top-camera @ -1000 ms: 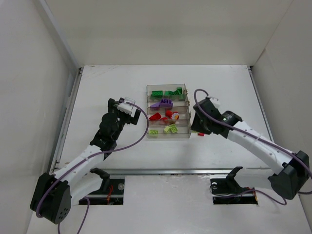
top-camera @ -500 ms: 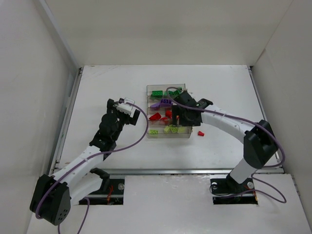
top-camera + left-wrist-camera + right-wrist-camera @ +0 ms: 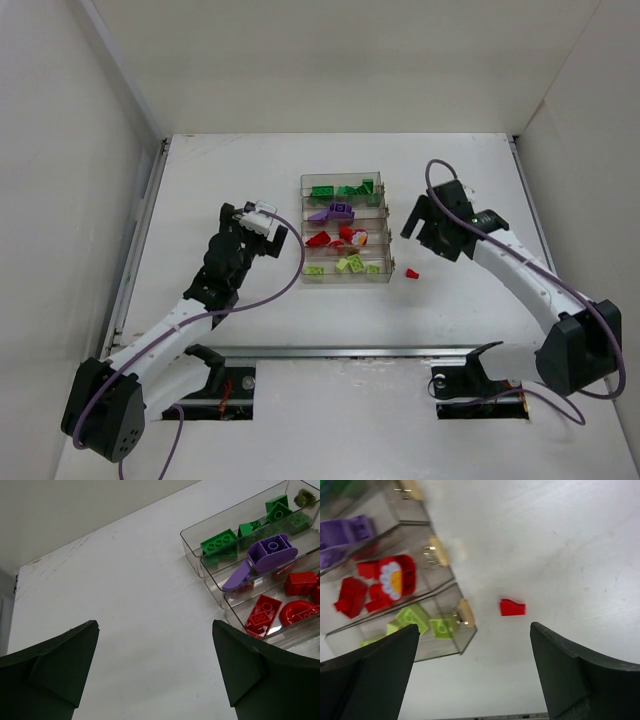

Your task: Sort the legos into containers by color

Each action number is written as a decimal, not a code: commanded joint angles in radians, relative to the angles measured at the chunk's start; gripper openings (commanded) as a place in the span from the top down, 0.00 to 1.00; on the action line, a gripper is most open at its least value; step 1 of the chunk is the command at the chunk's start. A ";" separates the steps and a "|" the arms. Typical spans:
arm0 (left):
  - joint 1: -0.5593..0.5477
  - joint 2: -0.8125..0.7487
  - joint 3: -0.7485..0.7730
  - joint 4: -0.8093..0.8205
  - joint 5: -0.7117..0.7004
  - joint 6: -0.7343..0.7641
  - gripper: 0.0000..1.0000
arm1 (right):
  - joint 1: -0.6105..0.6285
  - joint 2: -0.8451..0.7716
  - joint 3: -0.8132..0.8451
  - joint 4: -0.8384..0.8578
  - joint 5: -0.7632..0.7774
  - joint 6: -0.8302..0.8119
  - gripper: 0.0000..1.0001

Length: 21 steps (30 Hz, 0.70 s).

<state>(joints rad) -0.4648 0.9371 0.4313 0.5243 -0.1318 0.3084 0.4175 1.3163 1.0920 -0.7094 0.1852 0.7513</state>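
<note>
The clear tray [image 3: 303, 228] holds four rows of legos: green [image 3: 340, 190], purple [image 3: 333, 212], red [image 3: 340, 238] and lime [image 3: 345, 265]. One loose red brick [image 3: 410, 273] lies on the table just off the tray's right end. My right gripper [image 3: 425, 235] hovers open above and to the right of it; in the right wrist view the brick [image 3: 512, 607] lies ahead of the wide-apart fingers of the gripper [image 3: 475, 626], beside the lime row [image 3: 410, 617]. My left gripper [image 3: 258, 228] stands open and empty left of the tray. Its wrist view shows the gripper [image 3: 155, 627] over bare table, green [image 3: 220, 542], purple [image 3: 272, 552] and red [image 3: 262, 612] legos at right.
White walls enclose the table on the left, back and right. A metal rail [image 3: 360, 351] runs along the near edge in front of the arm bases. Small brass clasps [image 3: 437, 550] stick out from the tray's right end.
My right gripper has gone from partly open to wide open, swung over the tray and come back to its right. The loose red brick stays on the table. The left arm has not moved.
</note>
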 commanded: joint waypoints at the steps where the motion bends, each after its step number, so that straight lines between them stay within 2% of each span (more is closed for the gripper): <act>1: -0.003 -0.017 -0.011 0.026 0.014 -0.015 0.05 | -0.011 -0.015 -0.107 0.010 -0.020 0.138 0.03; 4: -0.003 -0.017 -0.011 0.017 0.014 -0.015 0.05 | -0.037 -0.013 -0.116 0.019 0.002 0.161 0.04; 7: -0.003 -0.017 -0.011 0.017 0.014 -0.025 0.05 | -0.089 0.015 -0.155 0.034 0.002 0.172 0.12; 11: -0.003 -0.026 -0.011 0.017 0.014 -0.025 0.05 | -0.098 0.049 -0.165 0.053 0.014 0.148 0.19; 14: -0.003 -0.026 -0.020 0.017 0.014 -0.025 0.05 | -0.098 0.070 -0.175 0.053 0.014 0.116 0.19; 21: -0.003 -0.026 -0.020 0.028 0.032 -0.035 0.05 | -0.098 0.196 -0.213 0.128 -0.113 0.022 0.20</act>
<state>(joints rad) -0.4648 0.9371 0.4164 0.5072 -0.1188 0.2958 0.3191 1.4715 0.8860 -0.6418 0.1287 0.8314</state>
